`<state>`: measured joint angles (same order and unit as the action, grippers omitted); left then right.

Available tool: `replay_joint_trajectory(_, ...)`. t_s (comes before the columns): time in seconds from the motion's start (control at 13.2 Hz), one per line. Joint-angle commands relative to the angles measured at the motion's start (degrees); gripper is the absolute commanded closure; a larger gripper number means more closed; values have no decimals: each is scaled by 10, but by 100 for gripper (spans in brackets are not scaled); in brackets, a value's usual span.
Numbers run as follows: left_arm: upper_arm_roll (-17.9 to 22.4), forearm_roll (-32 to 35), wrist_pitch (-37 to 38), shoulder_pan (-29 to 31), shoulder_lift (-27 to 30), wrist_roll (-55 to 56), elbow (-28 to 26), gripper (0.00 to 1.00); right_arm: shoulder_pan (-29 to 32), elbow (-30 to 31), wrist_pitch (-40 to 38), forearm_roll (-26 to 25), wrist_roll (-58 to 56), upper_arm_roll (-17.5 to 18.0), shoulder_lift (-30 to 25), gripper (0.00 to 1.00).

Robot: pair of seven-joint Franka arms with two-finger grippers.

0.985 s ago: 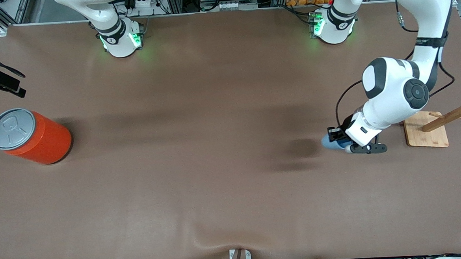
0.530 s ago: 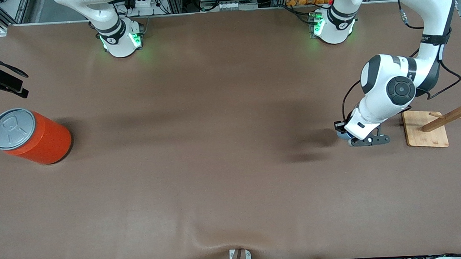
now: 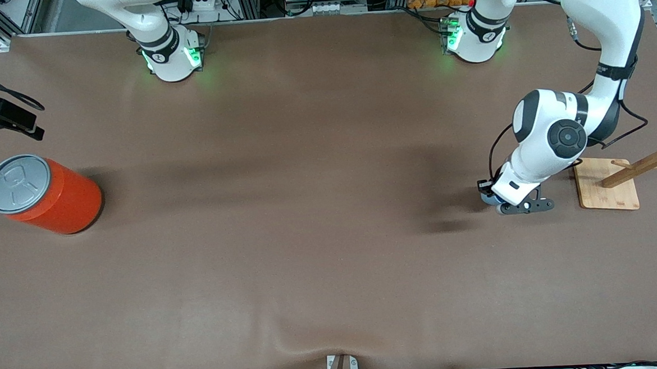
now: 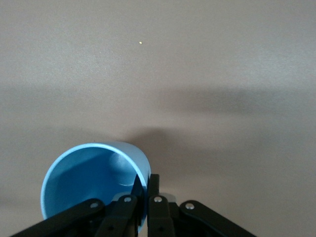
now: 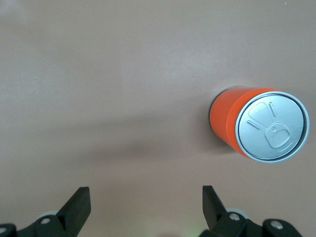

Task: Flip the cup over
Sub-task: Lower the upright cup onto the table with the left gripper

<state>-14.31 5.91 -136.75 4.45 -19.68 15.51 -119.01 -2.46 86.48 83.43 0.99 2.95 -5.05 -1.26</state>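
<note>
The light-blue cup point(image 4: 89, 182) has its darker blue inside facing the left wrist camera, mouth up. My left gripper point(image 4: 147, 183) is shut on its wall, one finger inside and one outside the rim. From the front, only a sliver of the cup point(image 3: 485, 199) shows under the left gripper point(image 3: 495, 201), low over the table beside the wooden rack. I cannot tell whether the cup touches the table. My right gripper point(image 5: 145, 202) hangs open and holds nothing, high above the table near the orange can.
A large orange can point(image 3: 48, 193) with a grey pull-tab lid point(image 5: 271, 126) stands at the right arm's end of the table. A wooden rack on a bamboo base point(image 3: 610, 186) stands at the left arm's end, close to the left gripper.
The left arm has turned its wrist and carried the cup a little toward the wooden rack, so less of the cup now shows from the front. The right arm has hardly moved.
</note>
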Motion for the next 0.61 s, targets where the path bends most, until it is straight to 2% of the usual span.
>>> replay_joint_trajectory(0.0,-5,17,-5,7,-3,16,6,64,-2,1,1,-1,1,-1,-9,0)
replay_joint_trajectory(0.08,-6,17,-4,8,-2,21,6,35,-3,1,1,-2,1,-1,-9,0)
replay_joint_trajectory(0.15,-6,17,-2,7,-1,22,8,9,-3,1,1,-2,1,-1,-9,0)
replay_joint_trajectory(0.23,-6,17,0,8,1,22,8,0,-4,1,0,-2,1,-1,-9,0)
replay_joint_trajectory(0.53,-10,17,4,21,3,18,18,0,-3,2,0,-5,1,-1,-8,0)
